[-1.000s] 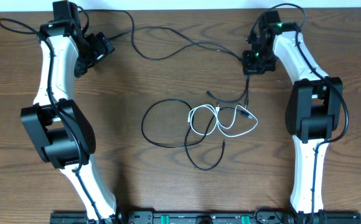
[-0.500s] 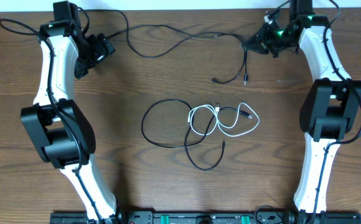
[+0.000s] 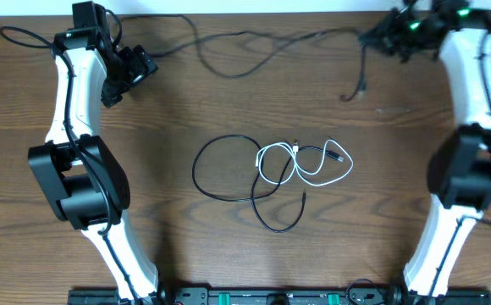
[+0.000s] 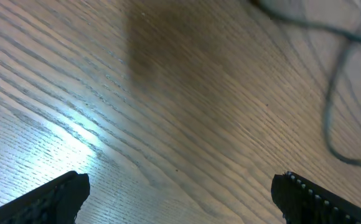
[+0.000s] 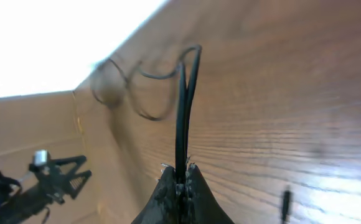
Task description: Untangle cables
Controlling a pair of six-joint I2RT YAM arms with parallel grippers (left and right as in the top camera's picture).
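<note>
Overhead, the left claw hangs over the far left of the table, jaws spread wide and holding nothing. The right claw sits at the far right edge, pinched on one black cable. That cable runs along the far side from near the left claw across to the right claw. Its loose end droops toward the near side, just left of the claw. At mid-table lie the second black cable and the white cable. The black one makes a large loop on the left and a smaller loop nearer. The white one coils across its right part, so the two overlap. Both lie well apart from either claw.

Next, the left wrist view: the left claw shows only its two dark fingertips at the bottom corners, far apart, with bare wood between them. A blurred stretch of black cable curves at the upper right, not touching the tips.

Last, the right wrist view: the right claw is closed tight on the black cable. The cable rises from the jaws as two strands side by side, then bends left into a loop. A small dark plug shows at the lower right.
</note>
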